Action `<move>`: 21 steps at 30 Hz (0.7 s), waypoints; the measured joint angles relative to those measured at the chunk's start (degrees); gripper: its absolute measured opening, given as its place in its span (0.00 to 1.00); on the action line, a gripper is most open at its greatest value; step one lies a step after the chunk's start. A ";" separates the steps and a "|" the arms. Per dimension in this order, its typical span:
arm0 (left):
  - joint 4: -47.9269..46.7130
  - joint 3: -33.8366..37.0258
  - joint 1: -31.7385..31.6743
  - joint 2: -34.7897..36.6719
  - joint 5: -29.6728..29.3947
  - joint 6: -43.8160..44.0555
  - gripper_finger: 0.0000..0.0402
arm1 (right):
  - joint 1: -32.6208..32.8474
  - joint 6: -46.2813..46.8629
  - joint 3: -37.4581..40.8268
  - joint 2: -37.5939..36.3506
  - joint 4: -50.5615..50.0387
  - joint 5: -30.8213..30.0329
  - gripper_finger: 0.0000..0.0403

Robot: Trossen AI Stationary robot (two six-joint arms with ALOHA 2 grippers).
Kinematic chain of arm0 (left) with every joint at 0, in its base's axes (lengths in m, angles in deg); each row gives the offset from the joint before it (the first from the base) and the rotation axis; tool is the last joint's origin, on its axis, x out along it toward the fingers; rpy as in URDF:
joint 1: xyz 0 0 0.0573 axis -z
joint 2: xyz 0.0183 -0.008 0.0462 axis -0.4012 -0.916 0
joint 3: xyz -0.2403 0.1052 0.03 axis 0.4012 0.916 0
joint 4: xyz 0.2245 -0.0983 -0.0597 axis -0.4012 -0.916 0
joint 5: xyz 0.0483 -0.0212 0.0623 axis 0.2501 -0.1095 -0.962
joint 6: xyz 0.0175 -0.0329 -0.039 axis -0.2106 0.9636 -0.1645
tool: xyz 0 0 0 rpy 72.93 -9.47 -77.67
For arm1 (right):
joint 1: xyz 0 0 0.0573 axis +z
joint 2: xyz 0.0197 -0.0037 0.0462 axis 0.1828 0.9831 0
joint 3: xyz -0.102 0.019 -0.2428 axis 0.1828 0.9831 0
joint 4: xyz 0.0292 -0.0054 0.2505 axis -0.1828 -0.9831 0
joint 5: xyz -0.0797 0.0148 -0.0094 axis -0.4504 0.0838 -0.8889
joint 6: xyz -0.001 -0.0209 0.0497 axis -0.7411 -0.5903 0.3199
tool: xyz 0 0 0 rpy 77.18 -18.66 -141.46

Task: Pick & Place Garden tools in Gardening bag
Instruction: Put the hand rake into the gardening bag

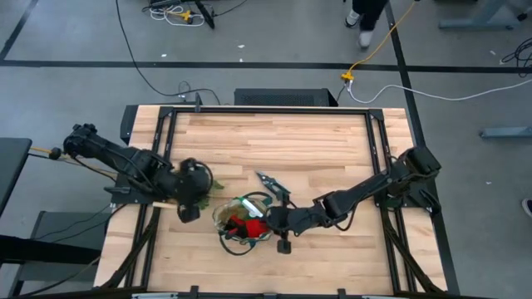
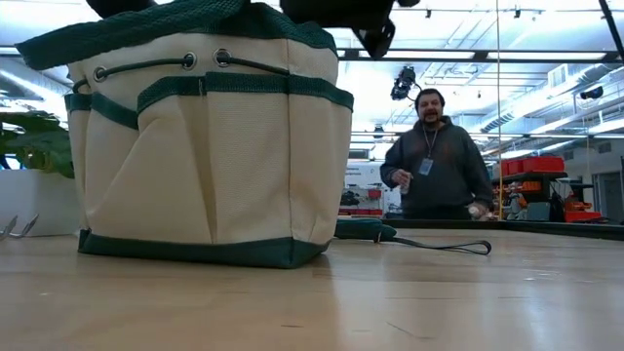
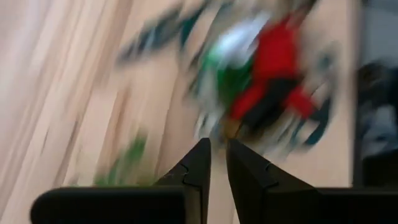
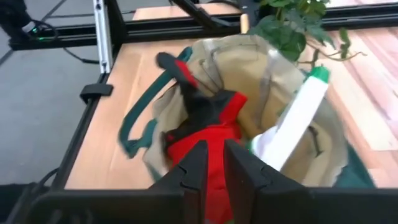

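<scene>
The beige gardening bag (image 1: 241,223) with green trim stands on its base in the middle of the table and fills the left of the low view (image 2: 205,146). Inside it lie the red-and-black gloves (image 4: 208,134) and the green-and-white spray bottle (image 4: 292,124). The dark pruning shears (image 1: 273,183) lie flat on the table just beyond the bag. My right gripper (image 4: 216,165) is shut over the bag's mouth, right above the gloves. My left gripper (image 3: 218,168) is shut and empty, over the table to the left of the bag (image 1: 189,206). My right gripper points slanting down into the bag's mouth from the table's right side, with the red glove (image 4: 214,149) straight behind its fingertips. I cannot tell whether the fingers touch the glove.
A leafy green sprig (image 1: 214,184) lies on the table between my left gripper and the bag. Thin metal prongs (image 2: 18,227) show at the left edge of the low view. A person (image 2: 434,156) stands beyond the far edge. Bare wood lies toward the far side (image 1: 274,137).
</scene>
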 joint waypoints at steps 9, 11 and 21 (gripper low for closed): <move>-19.42 0.00 3.85 -6.86 8.17 12.00 0.14 | 1.26 -0.02 -0.02 -1.61 -2.52 0.05 0.12; -21.11 -0.02 4.25 -9.13 9.74 12.48 0.14 | 1.45 -0.11 -0.02 -2.48 -3.83 -0.01 0.12; -25.74 0.06 7.74 -21.57 14.27 13.06 0.14 | 3.08 -1.51 -0.04 -9.29 -10.35 -0.09 0.12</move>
